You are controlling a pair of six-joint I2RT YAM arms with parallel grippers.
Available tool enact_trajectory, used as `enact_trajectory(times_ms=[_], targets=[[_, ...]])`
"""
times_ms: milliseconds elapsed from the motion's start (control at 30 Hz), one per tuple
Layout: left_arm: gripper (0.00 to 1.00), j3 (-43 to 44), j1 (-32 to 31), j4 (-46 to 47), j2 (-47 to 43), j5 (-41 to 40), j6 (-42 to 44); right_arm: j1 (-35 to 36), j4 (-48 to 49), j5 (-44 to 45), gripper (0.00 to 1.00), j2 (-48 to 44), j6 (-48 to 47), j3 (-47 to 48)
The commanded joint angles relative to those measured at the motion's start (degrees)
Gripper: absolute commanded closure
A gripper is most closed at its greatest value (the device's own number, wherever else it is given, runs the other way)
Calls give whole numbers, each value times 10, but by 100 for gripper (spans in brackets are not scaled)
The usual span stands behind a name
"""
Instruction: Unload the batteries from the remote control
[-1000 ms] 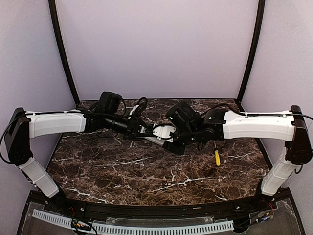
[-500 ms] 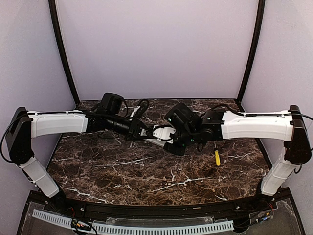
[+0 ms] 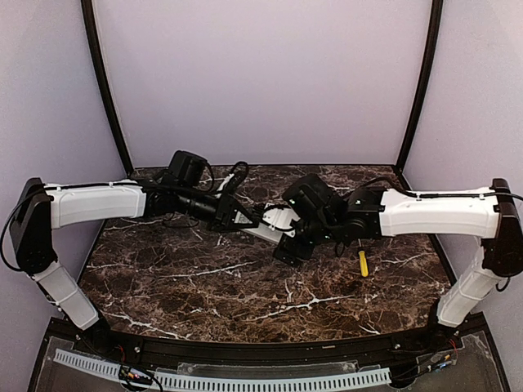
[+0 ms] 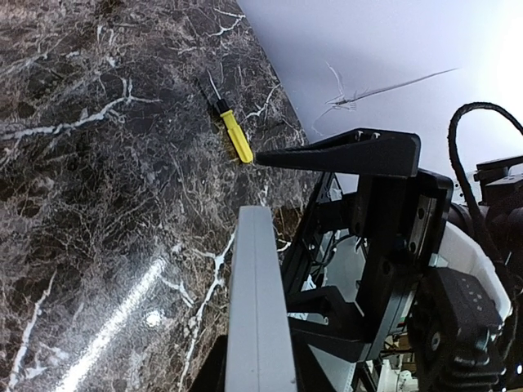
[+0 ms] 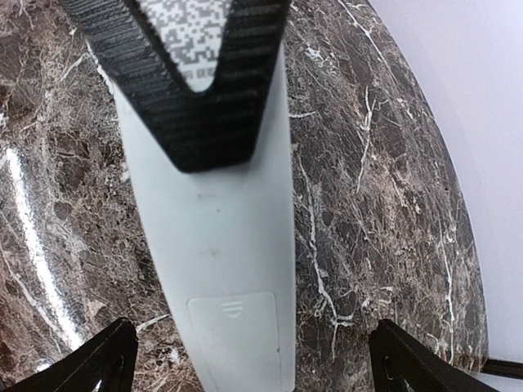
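Left arm (image 3: 90,204) and right arm (image 3: 441,211) are both showing white moulded link shells, with black joint housings (image 3: 29,233) capping the ends. A black cable (image 3: 235,173) is looping loose off the left wrist, and a thin wire (image 3: 441,193) is running along the right shell top. A black camera block (image 3: 184,167) is sitting on the left wrist. The left gripper (image 4: 257,359) pad (image 5: 188,90) is showing ribbed black rubber and carrying a white pixel-code marker. The right gripper (image 5: 249,351) fingertips (image 5: 102,359) are reading plain matte black and wedge-shaped.

L tool (image 3: 247,222) grips remote (image 3: 263,233); screwdriver (image 3: 363,263) lies apart.
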Motion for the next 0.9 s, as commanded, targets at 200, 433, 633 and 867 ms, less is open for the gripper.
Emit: enact_trajectory(times_ms=[200, 433, 633, 867], targets=[[100, 36, 26, -59, -8, -26, 65, -72, 45, -96, 1, -111, 168, -34], [100, 39, 75, -79, -3, -58, 54, -154, 71, -172, 1, -151, 326, -62], [100, 81, 88, -150, 11, -96, 86, -204, 103, -318, 1, -129, 435, -62], [100, 51, 96, -15, 18, 30, 32, -205, 220, -399, 1, -128, 535, -102]])
